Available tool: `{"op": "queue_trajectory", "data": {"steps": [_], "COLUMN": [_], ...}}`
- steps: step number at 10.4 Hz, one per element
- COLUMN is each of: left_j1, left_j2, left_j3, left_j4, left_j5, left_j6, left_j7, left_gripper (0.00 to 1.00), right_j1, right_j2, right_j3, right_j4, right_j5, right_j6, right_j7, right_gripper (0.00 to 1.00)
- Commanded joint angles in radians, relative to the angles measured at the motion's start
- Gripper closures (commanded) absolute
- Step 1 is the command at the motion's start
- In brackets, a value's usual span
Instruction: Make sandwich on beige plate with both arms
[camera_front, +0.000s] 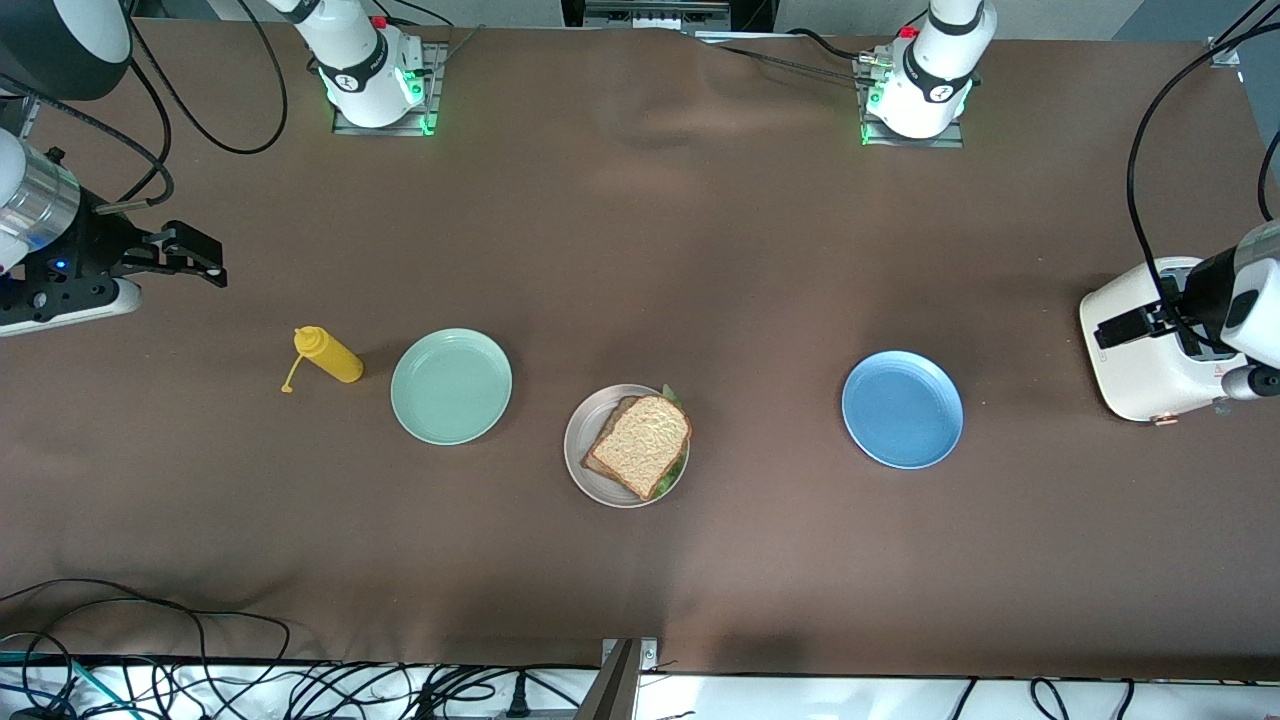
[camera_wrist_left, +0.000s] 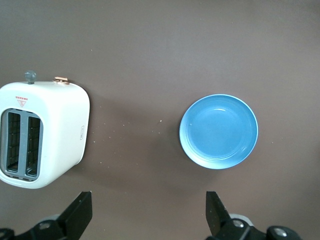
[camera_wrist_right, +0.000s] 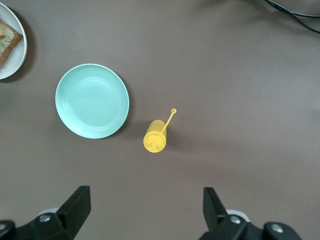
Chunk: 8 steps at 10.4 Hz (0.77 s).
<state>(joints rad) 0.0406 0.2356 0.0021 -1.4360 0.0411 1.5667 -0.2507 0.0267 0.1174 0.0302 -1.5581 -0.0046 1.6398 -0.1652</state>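
The sandwich (camera_front: 640, 443) lies on the beige plate (camera_front: 580, 465) in the middle of the table: a tan bread slice on top, green lettuce showing at its edges, a second slice beneath. A corner of it (camera_wrist_right: 6, 40) and the plate's rim (camera_wrist_right: 15, 65) show in the right wrist view. My right gripper (camera_front: 205, 262) is open and empty, held up at the right arm's end of the table; its own view shows the mint green plate and the yellow squeeze bottle. My left gripper (camera_front: 1125, 328) is open and empty over the table beside the toaster at the left arm's end (camera_wrist_left: 149, 200).
A mint green plate (camera_front: 451, 386) and a yellow squeeze bottle (camera_front: 330, 355) lying on its side are toward the right arm's end. A blue plate (camera_front: 902, 409) and a white toaster (camera_front: 1140, 370) are toward the left arm's end. Cables hang along the table's near edge.
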Motion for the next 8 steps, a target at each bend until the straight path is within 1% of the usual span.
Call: {"op": "queue_trajectory", "data": {"steps": [1,3,4,5,8], "left_j1": [0.013,0.015,0.016,0.021,0.019], "left_j2": [-0.074,-0.128,-0.128,-0.128,-0.124], "left_j3": [-0.013,-0.017,-0.017,-0.017,-0.016], "left_j4": [-0.075,-0.144,-0.141,-0.138,-0.136], "left_j5": [-0.02,-0.021,-0.027,-0.064,-0.064], "left_j6": [0.022,0.055,0.055,0.055,0.055], "left_j7": [0.042,0.068,0.07,0.073,0.088], "left_gripper": [0.01,0.0,0.0,0.0,0.0], "right_j1": [0.002,0.002,0.002,0.002,0.002], "right_j2": [0.004,0.004,0.004,0.004,0.004], "right_j3": [-0.001,-0.001,-0.001,-0.001,-0.001], "right_j4": [0.016,0.016,0.016,0.016,0.016], "right_j5": [0.006,0.006,0.006,0.006,0.005], "right_j6": [-0.014,-0.014,-0.012,-0.014,-0.014], "right_j7": [0.006,0.004,0.004,0.004,0.003], "right_gripper": [0.0,0.0,0.0,0.0,0.0]}}
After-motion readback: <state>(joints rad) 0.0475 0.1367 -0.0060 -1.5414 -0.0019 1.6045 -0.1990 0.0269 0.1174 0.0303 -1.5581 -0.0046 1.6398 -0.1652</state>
